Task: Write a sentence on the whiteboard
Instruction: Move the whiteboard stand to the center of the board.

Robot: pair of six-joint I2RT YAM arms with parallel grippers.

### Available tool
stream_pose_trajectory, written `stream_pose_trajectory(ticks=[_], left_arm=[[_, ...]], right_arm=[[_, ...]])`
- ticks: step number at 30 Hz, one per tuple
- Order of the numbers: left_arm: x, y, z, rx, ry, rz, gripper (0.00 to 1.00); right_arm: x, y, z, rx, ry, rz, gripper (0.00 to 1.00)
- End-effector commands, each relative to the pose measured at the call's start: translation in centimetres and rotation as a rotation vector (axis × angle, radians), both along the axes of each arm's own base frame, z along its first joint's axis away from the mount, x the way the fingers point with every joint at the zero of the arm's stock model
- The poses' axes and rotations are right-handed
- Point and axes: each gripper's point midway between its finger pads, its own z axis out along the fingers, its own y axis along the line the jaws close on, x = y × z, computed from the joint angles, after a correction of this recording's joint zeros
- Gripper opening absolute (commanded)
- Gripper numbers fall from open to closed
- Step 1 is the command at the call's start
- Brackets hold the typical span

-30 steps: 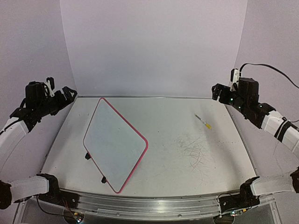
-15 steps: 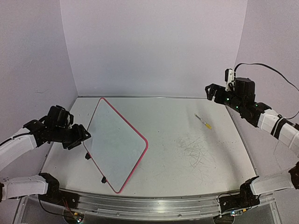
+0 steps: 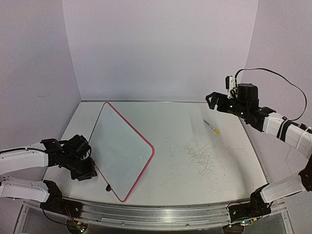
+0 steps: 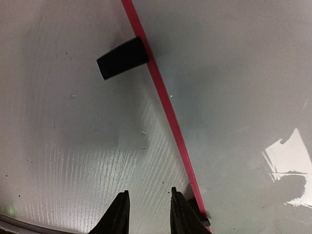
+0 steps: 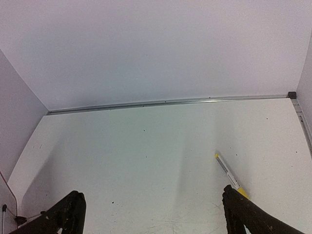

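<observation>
Whiteboard (image 3: 121, 148), a large white rounded rectangle in a thin pink frame, left of centre on the grey table (image 3: 185, 180), long axis far-left to near-right. My left gripper (image 4: 147, 194), fingers narrowly apart on nothing, sits just beside its near-left edge; my right gripper (image 5: 151, 197), fingers wide apart, hovers by the yellow marker pen (image 5: 229, 173), well apart from the board.

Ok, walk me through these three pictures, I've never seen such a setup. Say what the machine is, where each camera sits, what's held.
Two robot arms are bolted at the near edge of a table. The wide picture comes from a camera above and behind them. On it sit a pink-framed whiteboard, apparently blank, a yellow-tipped pen and grey scratch marks. The other two pictures come from wrist cameras: the left gripper, fingers a narrow gap apart, hangs beside the board's edge; the right gripper, wide open, looks toward the pen. Neither holds anything.
</observation>
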Motion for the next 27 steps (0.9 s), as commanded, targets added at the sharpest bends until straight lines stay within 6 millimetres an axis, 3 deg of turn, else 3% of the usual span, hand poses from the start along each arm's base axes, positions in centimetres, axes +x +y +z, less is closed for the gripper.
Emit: stream_pose_trajectory(ticks=[1,9,19,27], left_arm=[[-1.7,-2.4,-1.5,-0.077,0.068,0.029,0.14],[-3.3,-7.2,-3.2,-0.149,0.084,-0.041,0.09],[-1.1,-12.2,-2.9,-0.319,0.028,-0.059,0.07],[1.5,-15.7,-3.3,-0.327,-0.033,-0.109,0.07]], right_arm=[[0.4,1.4,1.2,0.044,-0.03,0.035,0.98],[0.3,3.1,0.6,0.063,-0.013,0.081,0.98],[0.2,4.4,-0.4,0.091,0.003,0.12,0.98],[-0.2,4.9,-1.9,0.114,0.045,0.141,0.98]])
